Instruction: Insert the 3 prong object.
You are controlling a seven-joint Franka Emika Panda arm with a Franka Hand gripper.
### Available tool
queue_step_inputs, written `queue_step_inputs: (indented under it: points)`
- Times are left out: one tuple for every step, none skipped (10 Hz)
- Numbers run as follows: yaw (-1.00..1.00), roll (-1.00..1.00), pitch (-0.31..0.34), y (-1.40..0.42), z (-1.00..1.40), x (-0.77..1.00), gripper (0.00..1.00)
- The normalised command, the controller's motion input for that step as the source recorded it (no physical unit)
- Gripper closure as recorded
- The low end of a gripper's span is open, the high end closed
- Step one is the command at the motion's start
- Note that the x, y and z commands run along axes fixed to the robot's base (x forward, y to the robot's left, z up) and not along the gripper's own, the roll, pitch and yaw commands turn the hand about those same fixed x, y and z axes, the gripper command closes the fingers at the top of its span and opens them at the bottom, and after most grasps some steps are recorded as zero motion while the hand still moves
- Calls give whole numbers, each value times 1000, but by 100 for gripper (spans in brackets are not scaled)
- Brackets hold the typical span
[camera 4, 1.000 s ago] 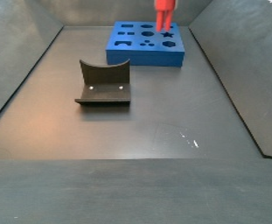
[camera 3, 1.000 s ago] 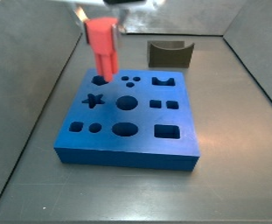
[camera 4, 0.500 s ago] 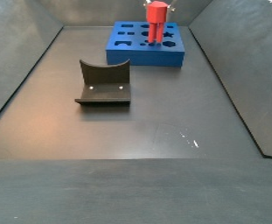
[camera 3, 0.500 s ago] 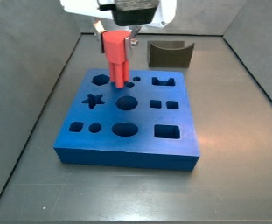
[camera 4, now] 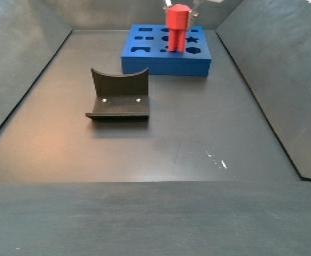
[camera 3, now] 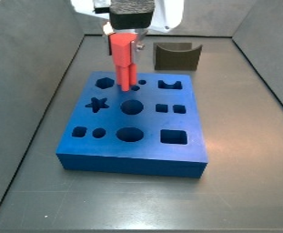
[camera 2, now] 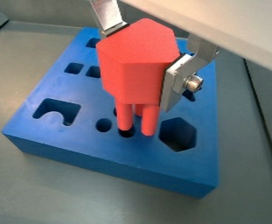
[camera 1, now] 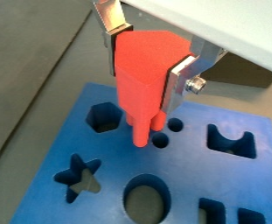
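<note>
Since half a second ago: little lowered, slight settling only. Tool [camera 2: 138,52] clamped on slim bright red plastic three-prong peg [camera 2: 136,77], upright, tips just beside small round holes of blue foam block [camera 2: 68,105]. Recommended: confirm prong alignment, press straight down, no tilt.

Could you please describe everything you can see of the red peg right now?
The red peg is bright, smooth plastic: a thick angular head narrowing into slim parallel prongs. It stands upright, clamped between the silver fingers of the claw above the blue block. Its prong tips hover just beside the small round holes near the block's far edge.
</note>
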Motion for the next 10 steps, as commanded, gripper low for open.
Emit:
queue_step_inputs:
  points:
    - [-200, 10, 67, 0, -274, 431, 100]
    - [-9, 24, 33, 0, -334, 334, 100]
    - [0, 50, 40, 0, -306, 314, 100]
    - [0, 74, 46, 0, -283, 277, 100]
    - [0, 64, 34, 0, -289, 243, 100]
    - [0, 59, 17, 0, -266, 151, 100]
    - [0, 54, 0, 6, -223, 37, 100]
    - [0, 77, 0, 14, -203, 0, 100]
    - [0, 93, 0, 31, -171, -134, 100]
    - [0, 119, 0, 46, -160, -186, 100]
